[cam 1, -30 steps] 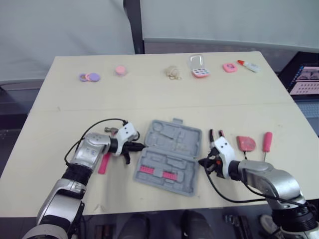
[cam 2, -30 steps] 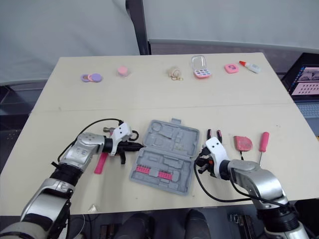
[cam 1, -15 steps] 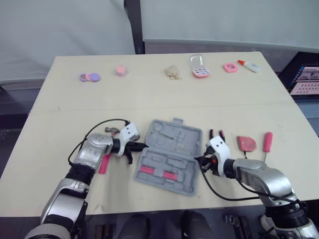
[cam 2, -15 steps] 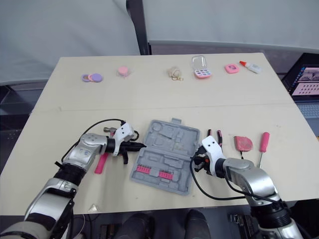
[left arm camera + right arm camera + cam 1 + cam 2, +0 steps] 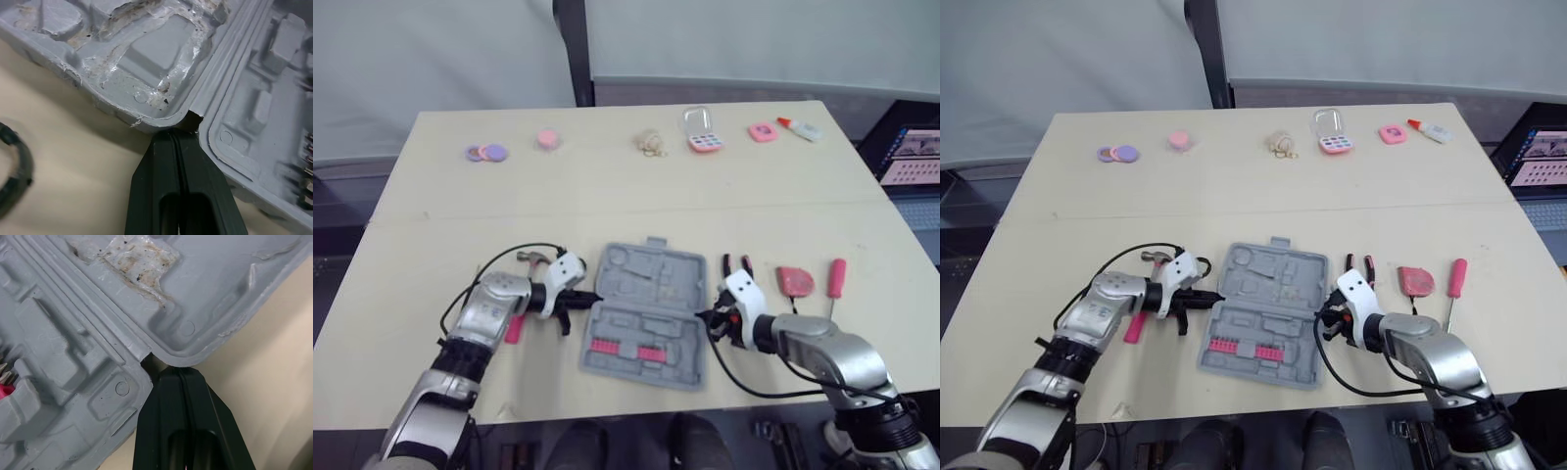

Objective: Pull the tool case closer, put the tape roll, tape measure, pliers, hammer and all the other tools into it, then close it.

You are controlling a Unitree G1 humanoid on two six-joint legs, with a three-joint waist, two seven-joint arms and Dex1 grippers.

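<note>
At both tool case (image 5: 646, 313) hinge ends, closed end effectors (image 5: 178, 134) (image 5: 178, 374) touch.

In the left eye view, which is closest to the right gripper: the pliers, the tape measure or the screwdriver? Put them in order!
1. Pliers, just beyond the right gripper.
2. Tape measure, further to the right.
3. Screwdriver, farthest right.

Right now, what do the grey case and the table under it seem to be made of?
Tool case: likely moulded plastic, matte grey; shaped recesses, thin rounded rims, whitish scuffed patches. Table: probably laminate or painted board, smooth pale cream, no grain visible; cannot be sure.
</note>
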